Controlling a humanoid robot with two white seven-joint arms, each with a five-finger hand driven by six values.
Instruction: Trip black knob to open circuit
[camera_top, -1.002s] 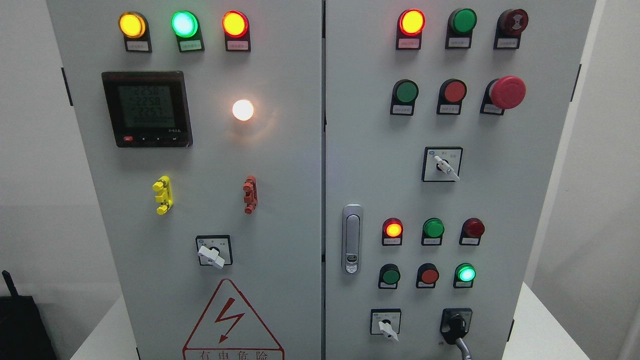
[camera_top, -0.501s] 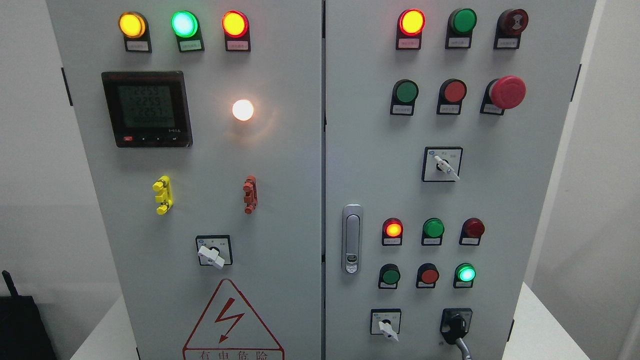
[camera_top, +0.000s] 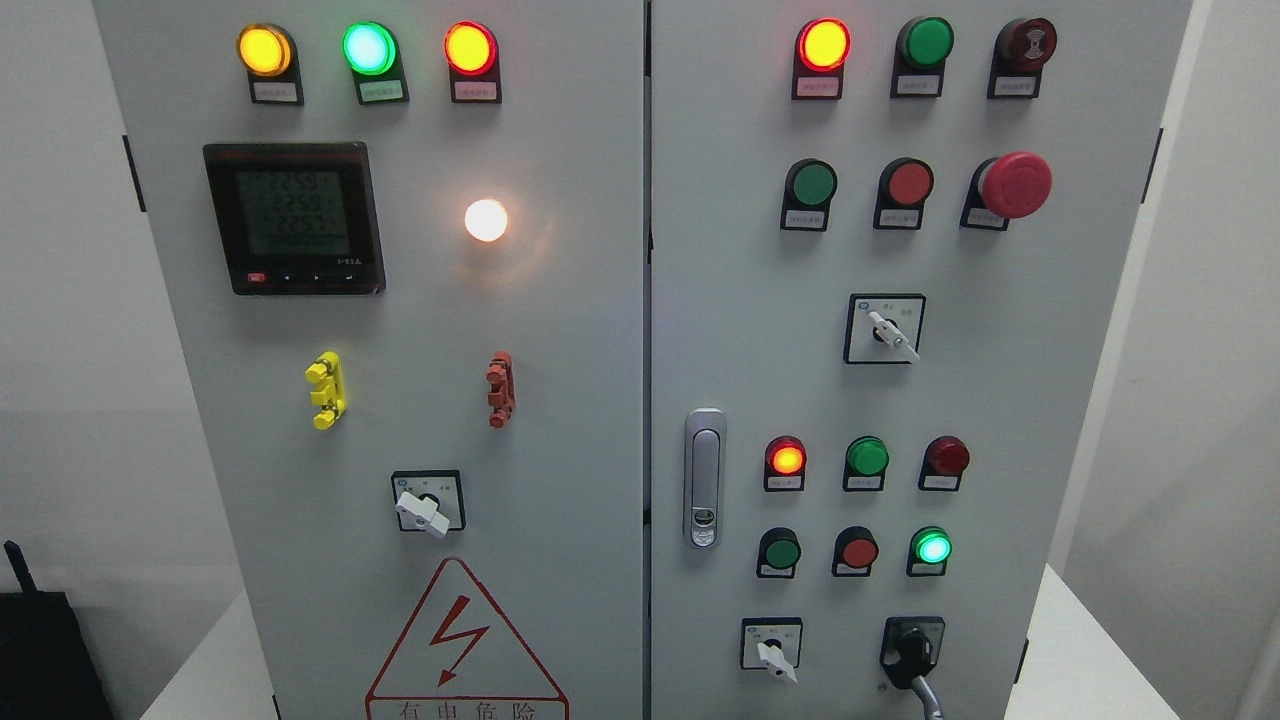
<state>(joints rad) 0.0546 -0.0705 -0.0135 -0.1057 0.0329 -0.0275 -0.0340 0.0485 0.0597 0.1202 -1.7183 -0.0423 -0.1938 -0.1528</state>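
A grey electrical cabinet fills the head view, with a left door (camera_top: 560, 400) and a right door (camera_top: 1000, 420). The black knob (camera_top: 912, 648) sits on a black plate at the bottom right of the right door, its handle pointing down and to the right. Neither of my hands nor arms shows in this view.
A white-handled selector (camera_top: 770, 652) sits left of the black knob, with others at mid right (camera_top: 888, 332) and on the left door (camera_top: 425, 510). Above are lit pilot lights, push buttons, a red mushroom stop button (camera_top: 1014, 184), a door latch (camera_top: 704, 478) and a digital meter (camera_top: 294, 216).
Only the meter's digits flicker; nothing else has moved.
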